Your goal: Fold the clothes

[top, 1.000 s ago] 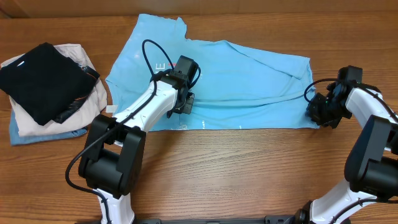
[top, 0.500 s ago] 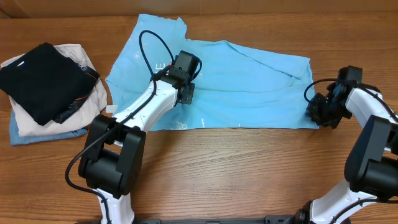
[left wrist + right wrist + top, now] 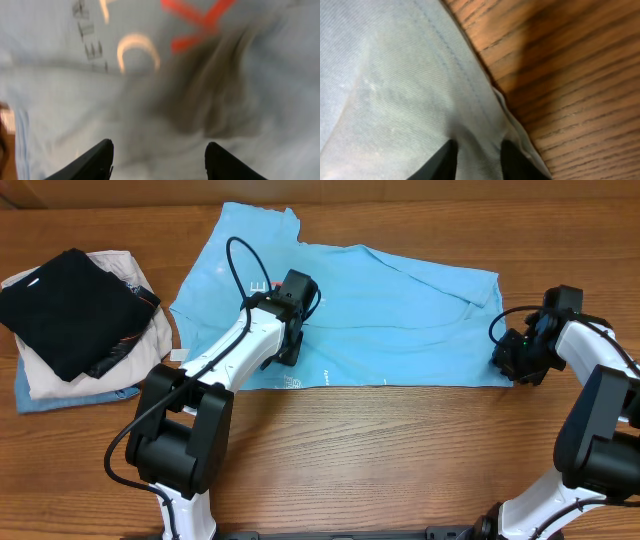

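Note:
The clothes, a light-blue T-shirt with white and orange-red print, lie spread flat across the far half of the table. My left gripper hovers over the shirt's lower left part, near the print. In the left wrist view it is open, with the blurred shirt cloth below and nothing between the fingers. My right gripper is at the shirt's right front corner. In the right wrist view it is partly open over the hemmed cloth beside bare wood.
A stack of folded garments sits at the far left: a black one on top of a cream one, with a blue piece underneath. Bare wooden table runs along the near side.
My left gripper has opened and let go of the shirt, shifting slightly over the cloth. The right gripper has stayed at the corner, its jaws a little wider.

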